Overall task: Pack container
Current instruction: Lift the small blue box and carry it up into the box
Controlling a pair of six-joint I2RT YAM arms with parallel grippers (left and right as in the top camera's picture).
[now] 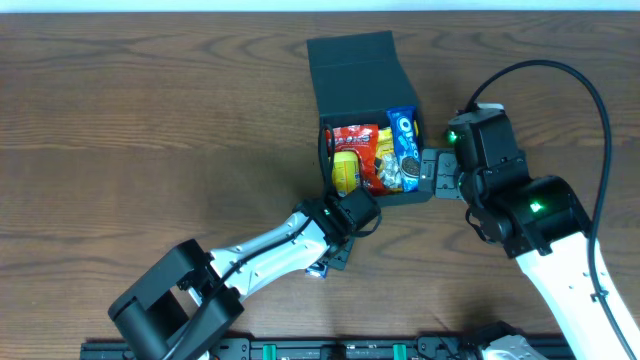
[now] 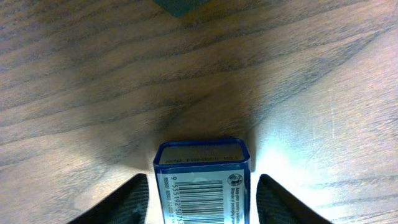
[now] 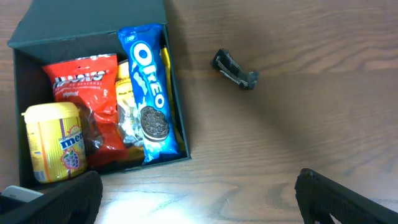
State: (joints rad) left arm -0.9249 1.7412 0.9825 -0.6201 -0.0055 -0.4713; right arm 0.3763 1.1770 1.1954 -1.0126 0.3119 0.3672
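The open green container sat on the table, snacks inside. The left gripper straddled a blue box, jaws partly apart, not touching it. The right gripper gaped wide, empty, beside the container.

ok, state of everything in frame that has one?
container: lid flap open, partly packed
Oreo packet: inside container, by its side wall
red packet: inside container
yellow tub: inside container
blue box: on the table, outside container
left end effector: open, straddling blue box, gaps on both sides
right end effector: open wide, empty, beside container
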